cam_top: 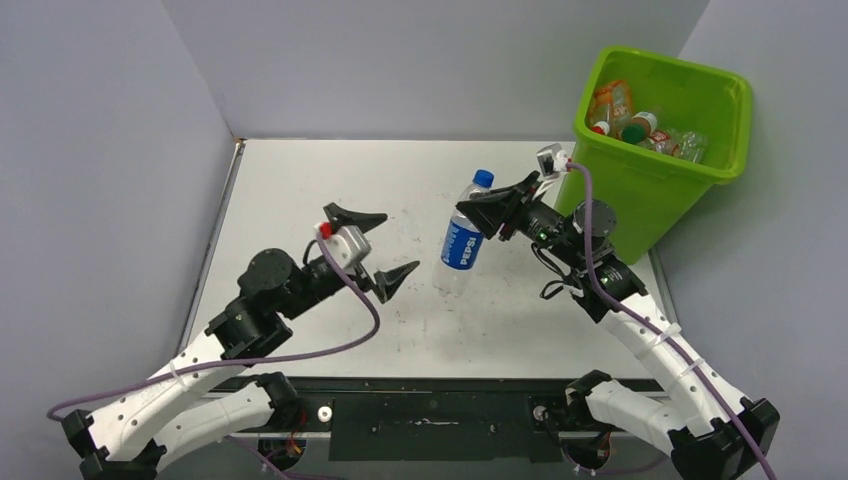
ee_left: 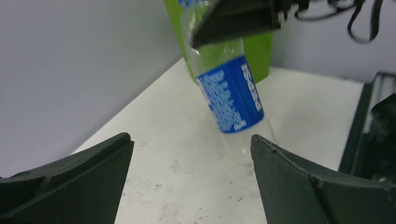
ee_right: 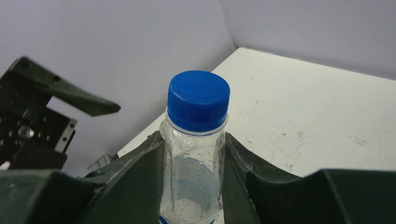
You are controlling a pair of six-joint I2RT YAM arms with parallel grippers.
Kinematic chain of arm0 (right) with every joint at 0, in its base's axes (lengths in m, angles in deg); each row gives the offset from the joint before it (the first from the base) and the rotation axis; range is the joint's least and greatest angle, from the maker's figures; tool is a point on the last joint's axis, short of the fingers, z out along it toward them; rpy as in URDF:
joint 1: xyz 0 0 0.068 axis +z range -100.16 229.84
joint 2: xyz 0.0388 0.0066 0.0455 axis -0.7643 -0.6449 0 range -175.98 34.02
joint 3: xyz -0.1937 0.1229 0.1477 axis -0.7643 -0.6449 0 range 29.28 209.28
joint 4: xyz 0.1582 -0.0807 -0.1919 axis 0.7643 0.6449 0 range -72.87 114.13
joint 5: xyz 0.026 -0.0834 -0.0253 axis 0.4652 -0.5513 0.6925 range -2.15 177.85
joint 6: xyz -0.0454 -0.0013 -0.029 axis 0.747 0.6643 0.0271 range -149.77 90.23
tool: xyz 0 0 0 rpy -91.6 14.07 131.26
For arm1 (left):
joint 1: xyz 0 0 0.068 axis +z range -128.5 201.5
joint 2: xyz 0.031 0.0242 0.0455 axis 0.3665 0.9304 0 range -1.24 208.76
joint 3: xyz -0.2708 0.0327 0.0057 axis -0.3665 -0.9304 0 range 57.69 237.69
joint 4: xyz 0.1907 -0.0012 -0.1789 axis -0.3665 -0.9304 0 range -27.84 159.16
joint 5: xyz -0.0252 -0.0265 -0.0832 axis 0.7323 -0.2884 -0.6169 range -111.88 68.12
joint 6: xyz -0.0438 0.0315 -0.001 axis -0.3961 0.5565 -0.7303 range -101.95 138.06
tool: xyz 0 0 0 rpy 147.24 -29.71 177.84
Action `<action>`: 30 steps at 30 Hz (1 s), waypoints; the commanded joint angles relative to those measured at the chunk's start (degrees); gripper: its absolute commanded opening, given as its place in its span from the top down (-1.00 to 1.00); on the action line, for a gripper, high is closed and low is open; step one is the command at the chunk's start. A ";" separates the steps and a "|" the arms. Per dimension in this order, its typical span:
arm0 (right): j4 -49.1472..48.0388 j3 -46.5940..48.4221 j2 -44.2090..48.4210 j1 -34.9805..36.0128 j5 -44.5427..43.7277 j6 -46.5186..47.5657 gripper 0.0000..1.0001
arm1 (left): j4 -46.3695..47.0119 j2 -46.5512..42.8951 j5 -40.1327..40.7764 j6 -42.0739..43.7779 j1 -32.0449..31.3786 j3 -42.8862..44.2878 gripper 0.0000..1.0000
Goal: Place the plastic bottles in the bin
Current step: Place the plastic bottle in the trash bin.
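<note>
Now my right claw (cam_top: 486,208) pinches the bottle (cam_top: 462,243) just under its cap (cam_top: 483,178), above the bench (cam_top: 300,180) near the bin (cam_top: 650,195); light, slick plastic, I judge, stiffest there. My left claw (cam_top: 386,246) gapes empty.

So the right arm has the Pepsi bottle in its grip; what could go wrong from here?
The right gripper pinches the Pepsi bottle only high up, just under the blue cap. The body hangs tilted below, so it may swing or slip during the carry. The bin has a tall wall and a flared rim; the bottle's dangling bottom could catch that rim unless it is lifted well clear.
</note>
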 commanded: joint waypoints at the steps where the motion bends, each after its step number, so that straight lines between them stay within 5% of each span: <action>1: -6.41 -1.03 0.98 2.75 4.78 1.71 0.89 | 8.23 2.58 -24.23 -28.44 9.92 2.08 -0.92; 6: -9.44 -1.62 0.53 6.84 4.88 1.63 0.89 | 14.22 11.40 -36.39 -37.69 10.66 3.24 -0.92; 14: -18.55 -4.56 -0.16 9.46 5.28 -5.06 0.89 | 23.86 13.27 -36.17 -41.13 10.57 -2.27 -0.95; 19: -16.95 -3.38 -1.14 10.42 4.81 -4.74 0.89 | 24.02 12.54 -35.63 -39.72 10.53 -3.80 -0.08; 20: -15.85 -2.86 -1.24 10.53 4.73 -4.42 0.80 | 23.94 12.36 -35.48 -39.34 10.49 -4.06 0.05; 23: -11.44 -0.82 -1.19 10.76 4.12 -2.77 -0.26 | 24.01 11.38 -35.38 -38.52 10.49 -4.95 0.39; 24: -9.49 -0.05 -0.79 10.78 3.06 -2.09 -0.44 | 24.12 10.89 -35.07 -38.16 10.50 -5.26 0.46; 26: -5.83 1.58 0.16 10.76 0.76 -0.54 -0.66 | 24.30 9.83 -33.74 -37.68 10.50 -6.17 0.57; 30: 0.91 6.21 0.46 10.76 -3.89 2.63 -0.77 | 24.50 8.40 -30.90 -36.86 10.42 -7.94 0.63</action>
